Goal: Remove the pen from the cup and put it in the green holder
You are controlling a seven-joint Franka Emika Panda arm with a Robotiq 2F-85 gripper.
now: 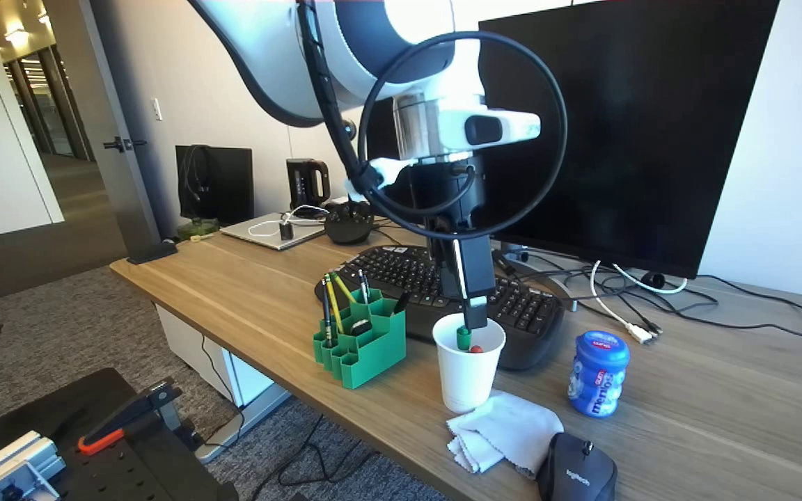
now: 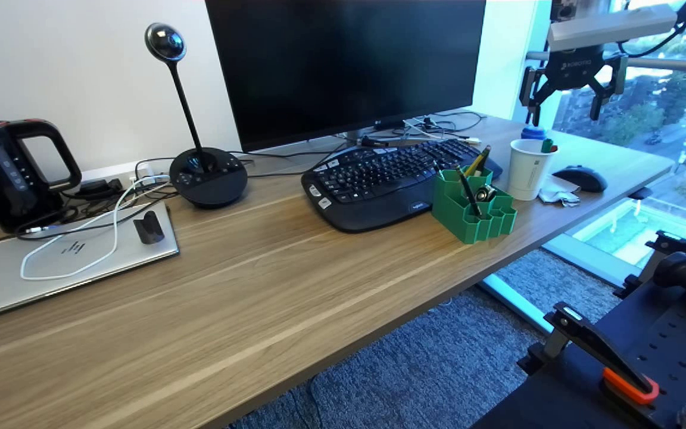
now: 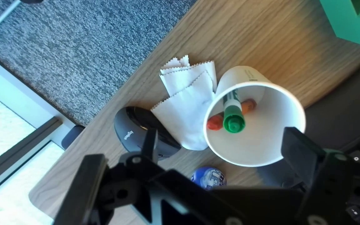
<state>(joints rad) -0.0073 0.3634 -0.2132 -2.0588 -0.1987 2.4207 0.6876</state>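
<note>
The pen with a green end [image 3: 233,120] leans inside the white paper cup [image 3: 261,145]. Its green end shows just above the rim in both exterior views [image 1: 464,339] [image 2: 548,145]. The cup stands upright on the desk in both exterior views [image 1: 469,383] [image 2: 526,174]. My gripper [image 3: 220,134] is open and empty, above the cup and apart from it; it also shows in both exterior views [image 1: 476,316] [image 2: 566,113]. The green holder [image 1: 381,353] stands beside the cup, with pens in it. It also shows in an exterior view [image 2: 451,210] and at the wrist view's corner [image 3: 348,25].
A red-and-orange item [image 3: 215,122] lies in the cup beside the pen. A white cloth [image 1: 512,428] and a mouse [image 1: 577,473] lie beside the cup. A blue gum bottle [image 1: 597,379] stands nearby. A keyboard [image 2: 390,185] and a monitor [image 2: 349,65] are behind.
</note>
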